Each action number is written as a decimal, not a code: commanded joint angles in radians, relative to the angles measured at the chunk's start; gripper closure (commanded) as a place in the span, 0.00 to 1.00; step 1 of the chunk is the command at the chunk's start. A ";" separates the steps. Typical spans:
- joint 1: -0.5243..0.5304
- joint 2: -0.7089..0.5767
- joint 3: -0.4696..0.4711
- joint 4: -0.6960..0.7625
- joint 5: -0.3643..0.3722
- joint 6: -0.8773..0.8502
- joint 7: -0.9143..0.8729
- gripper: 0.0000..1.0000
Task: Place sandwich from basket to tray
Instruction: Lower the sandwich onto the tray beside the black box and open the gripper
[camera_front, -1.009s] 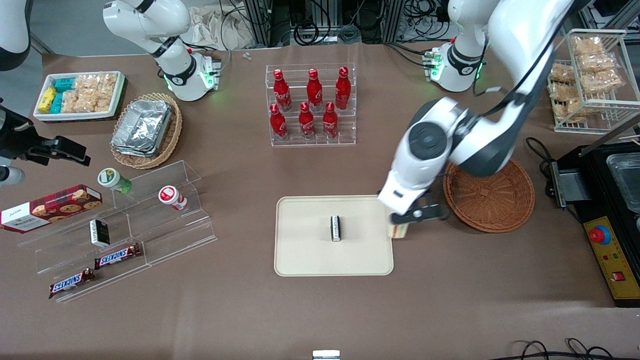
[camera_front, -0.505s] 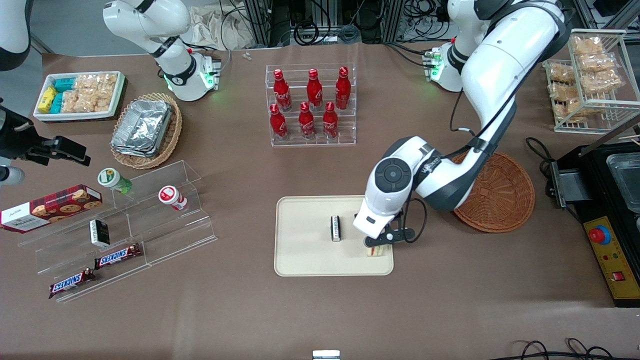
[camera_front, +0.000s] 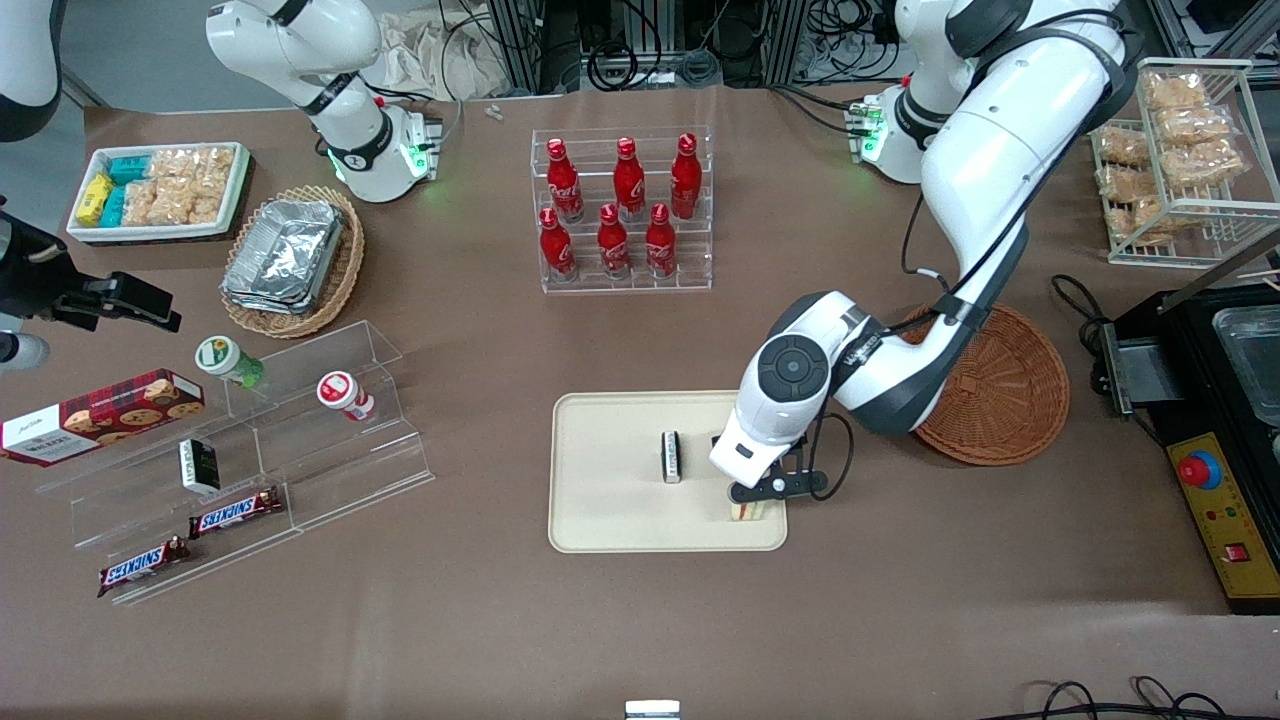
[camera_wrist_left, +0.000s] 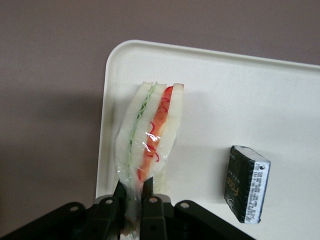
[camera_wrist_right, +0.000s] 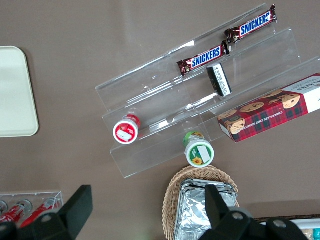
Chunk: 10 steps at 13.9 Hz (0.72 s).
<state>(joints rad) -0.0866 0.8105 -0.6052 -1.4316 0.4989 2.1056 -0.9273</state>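
the gripper (camera_wrist_left: 133, 197) pinches the wrapped edge of the sandwich (camera_wrist_left: 149, 135) between its two black fingers (camera_wrist_left: 147, 192), the wedge standing on edge with its red and green filling lines showing. it sits low over the tray (camera_front: 610, 520), at the tray's corner nearest the front camera on the working arm's end — the sandwich (camera_front: 755, 509) is inside the rim there. beside it, toward the tray's middle, stands a small dark box (camera_front: 671, 456) with a white label. the basket (camera_front: 1000, 395) lies near the tray, toward the working arm's end of the table, partly covered by the arm. farther from the front camera than the tray, a clear rack of red bottles (camera_front: 622, 210) stands on the brown tabletop (camera_front: 500, 620) — past the table's edge hang dark cables and frames.
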 joint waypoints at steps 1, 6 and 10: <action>-0.001 0.019 -0.002 0.002 0.015 0.025 -0.004 0.89; 0.001 0.007 0.008 0.002 0.001 0.024 -0.007 0.00; 0.016 -0.083 0.005 0.002 -0.005 -0.021 -0.025 0.00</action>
<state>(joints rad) -0.0801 0.8034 -0.5987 -1.4174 0.4987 2.1191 -0.9308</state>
